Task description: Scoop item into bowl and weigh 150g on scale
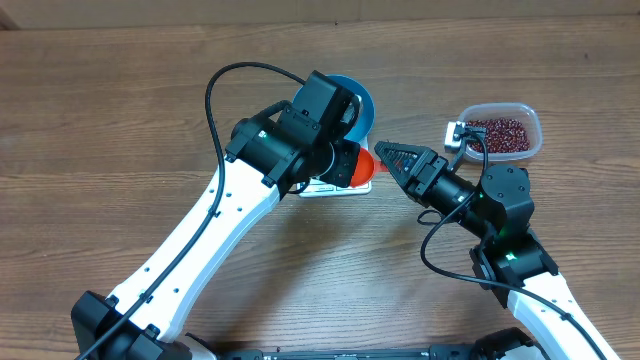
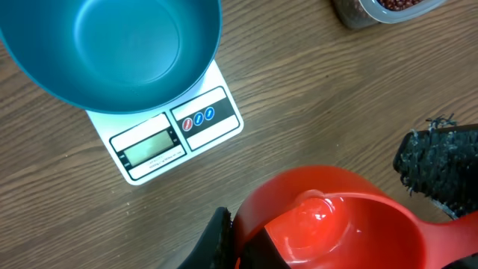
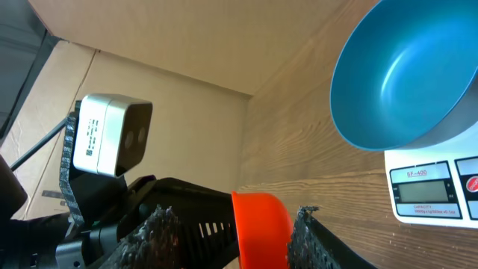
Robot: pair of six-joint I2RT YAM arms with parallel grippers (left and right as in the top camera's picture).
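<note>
From overhead, my left arm (image 1: 290, 140) covers most of the scale (image 1: 335, 188), the near side of the bowl (image 1: 366, 100) on it and much of the scoop (image 1: 365, 168) beside it. From my left wrist, the scale's display (image 2: 151, 152) is too faint to read, and the tub (image 2: 366, 13) right of the scale runs off the top edge.

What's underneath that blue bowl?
A white scale; its display and button panel stick out. The bowl hides the rest of its platform.

Blue bowl (image 2: 112, 45) sits on white scale (image 2: 172, 138); maroon beans (image 1: 497, 131), apparently heaped, lie apart.
</note>
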